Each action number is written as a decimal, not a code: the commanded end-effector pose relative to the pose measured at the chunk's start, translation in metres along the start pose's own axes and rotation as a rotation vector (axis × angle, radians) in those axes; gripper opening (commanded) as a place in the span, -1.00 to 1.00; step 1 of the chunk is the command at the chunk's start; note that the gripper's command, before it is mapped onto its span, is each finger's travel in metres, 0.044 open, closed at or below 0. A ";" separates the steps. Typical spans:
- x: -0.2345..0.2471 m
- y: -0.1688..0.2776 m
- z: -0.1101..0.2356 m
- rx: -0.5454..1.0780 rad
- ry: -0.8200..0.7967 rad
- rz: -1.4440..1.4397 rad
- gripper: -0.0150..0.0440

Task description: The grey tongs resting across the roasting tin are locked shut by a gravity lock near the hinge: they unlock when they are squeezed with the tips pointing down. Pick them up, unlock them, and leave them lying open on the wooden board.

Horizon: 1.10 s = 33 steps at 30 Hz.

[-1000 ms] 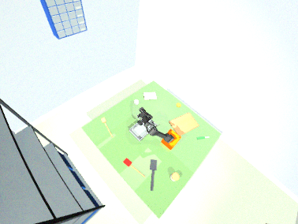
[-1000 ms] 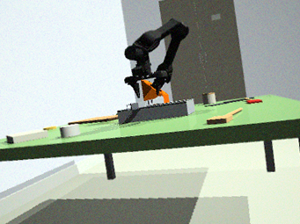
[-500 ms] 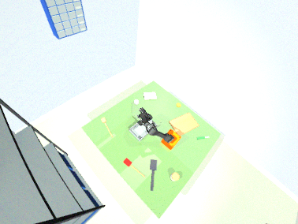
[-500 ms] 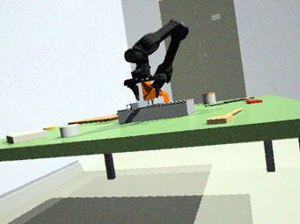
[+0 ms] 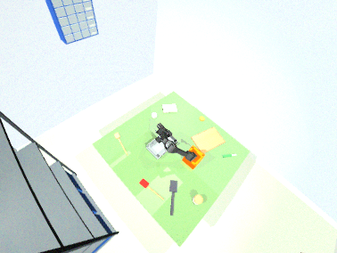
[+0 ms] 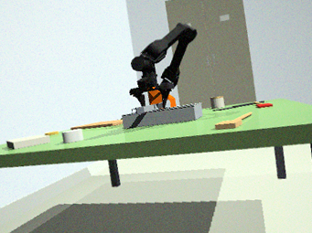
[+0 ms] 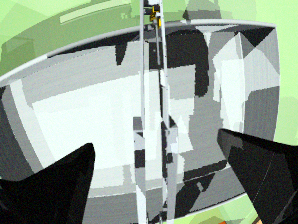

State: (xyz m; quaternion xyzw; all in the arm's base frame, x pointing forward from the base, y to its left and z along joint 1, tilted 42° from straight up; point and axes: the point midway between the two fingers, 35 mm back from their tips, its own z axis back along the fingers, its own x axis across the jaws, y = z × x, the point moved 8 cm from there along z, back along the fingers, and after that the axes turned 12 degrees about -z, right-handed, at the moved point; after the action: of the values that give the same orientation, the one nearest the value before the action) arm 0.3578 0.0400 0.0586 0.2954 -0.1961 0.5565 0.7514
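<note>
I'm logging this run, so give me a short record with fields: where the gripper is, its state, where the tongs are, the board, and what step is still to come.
gripper position: gripper hangs over the roasting tin, fingers either side of the tongs
gripper state: open, holding nothing
tongs: grey tongs lie across the tin, arms close together, apparently locked
wooden board: on the green table beside the arm's orange base, nothing on it
step to come: probably closing on the tongs; not yet grasped
</note>
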 end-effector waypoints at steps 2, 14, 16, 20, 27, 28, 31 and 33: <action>-0.001 0.001 -0.010 0.003 -0.003 -0.007 1.00; -0.001 0.003 -0.029 0.004 -0.005 -0.007 1.00; -0.001 0.003 -0.032 0.004 -0.006 -0.007 1.00; -0.001 0.003 -0.035 0.004 -0.006 -0.007 1.00; 0.000 0.002 -0.032 0.003 -0.003 0.000 0.38; 0.000 0.002 -0.032 0.003 -0.003 0.000 0.29; 0.000 0.002 -0.032 0.003 -0.003 0.000 0.02; 0.000 0.002 -0.032 0.003 -0.003 0.000 -0.16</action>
State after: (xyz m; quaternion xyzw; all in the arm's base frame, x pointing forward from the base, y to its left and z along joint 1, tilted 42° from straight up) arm 0.3544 0.0615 0.0351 0.2974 -0.1958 0.5560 0.7511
